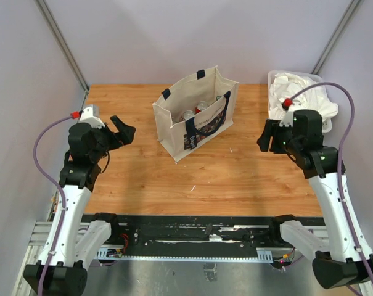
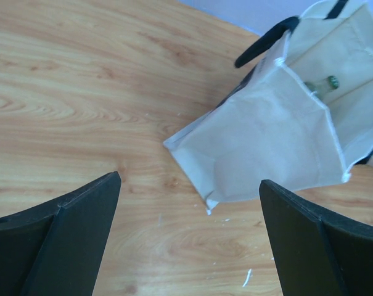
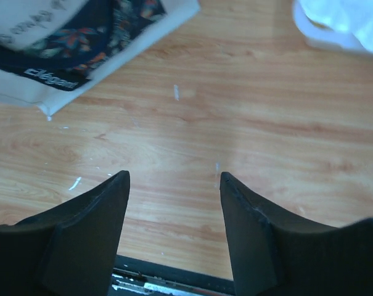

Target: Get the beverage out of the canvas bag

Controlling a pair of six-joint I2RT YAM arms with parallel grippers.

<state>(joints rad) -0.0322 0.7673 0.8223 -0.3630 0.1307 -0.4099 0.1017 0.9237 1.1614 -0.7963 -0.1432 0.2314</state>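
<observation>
The boxy cream canvas bag [image 1: 174, 131] is standing upright on the wood-grain table [image 1: 235, 179], with round shiny beverage cans [image 1: 187, 115] sitting inside it. The left end effector [image 2: 189, 179] is gaping wide, and the right end effector [image 3: 174, 176] is partly spread; both are gripping nothing.

Light is soft and even, falling from above. The overhead view is bright and crisp, with only faint, short shadows under the canvas bag [image 1: 171, 131] and the arms on the table [image 1: 235, 179]. In the left wrist view the left gripper [image 2: 189, 180] shows near-black, detail-poor fingers [image 2: 69, 240], slightly soft. The bag ahead and to their right looks pale and mildly washed out, its inside shaded. Ahead of the right gripper [image 3: 174, 174] the wood carries a pale sheen, and the white cloths [image 3: 343, 15] far ahead to its right blow out and blur — the bag's print ahead-left is smeared.
</observation>
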